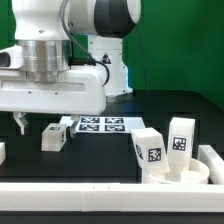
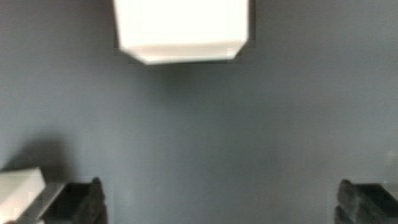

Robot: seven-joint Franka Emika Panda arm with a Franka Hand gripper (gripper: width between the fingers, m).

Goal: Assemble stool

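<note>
The round white seat point(image 1: 190, 172) lies at the exterior view's right, with two white tagged legs point(image 1: 150, 149) point(image 1: 181, 135) standing upright on or in it. A third white leg point(image 1: 53, 137) lies on the dark table at the left. My gripper point(image 1: 44, 124) hangs just above and in front of that leg, open and empty. In the wrist view the leg point(image 2: 180, 30) lies ahead of the gripper point(image 2: 224, 205), outside the jaws. The dark fingertips point(image 2: 80, 203) stand wide apart with only bare table between them.
The marker board point(image 1: 100, 124) lies behind the gripper. A white rail point(image 1: 100, 196) runs along the front and a white wall point(image 1: 214, 160) along the right. A white piece point(image 1: 2, 152) sits at the left edge; the wrist view also shows a white piece point(image 2: 18, 188).
</note>
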